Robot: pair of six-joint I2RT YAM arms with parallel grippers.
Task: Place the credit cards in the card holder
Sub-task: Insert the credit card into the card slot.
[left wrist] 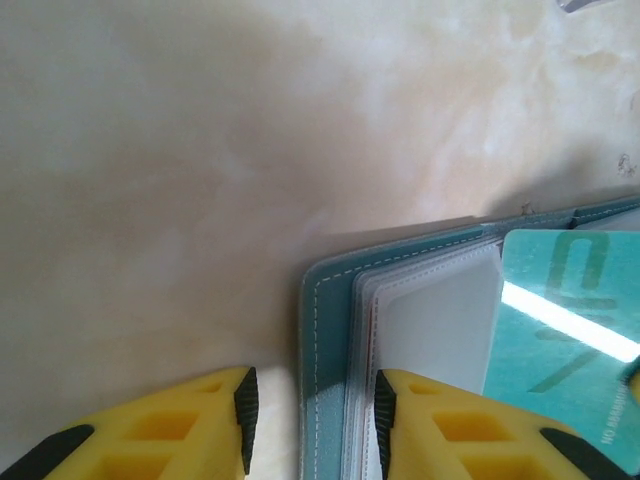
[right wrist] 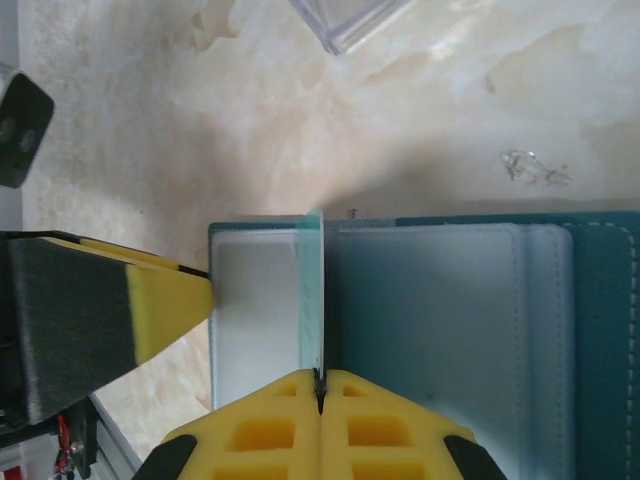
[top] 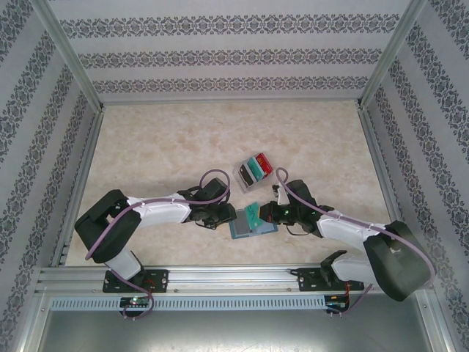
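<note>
R gripper pinches teal card; tray beyond holder.

Card holder stitched, leather-like; teal card glossy plastic; tabletop smooth.

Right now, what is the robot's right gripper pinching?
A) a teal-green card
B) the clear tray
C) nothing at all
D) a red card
A: in the right wrist view the right gripper is shut on the thin teal-green card, which stands edge-on above the open card holder.
</note>
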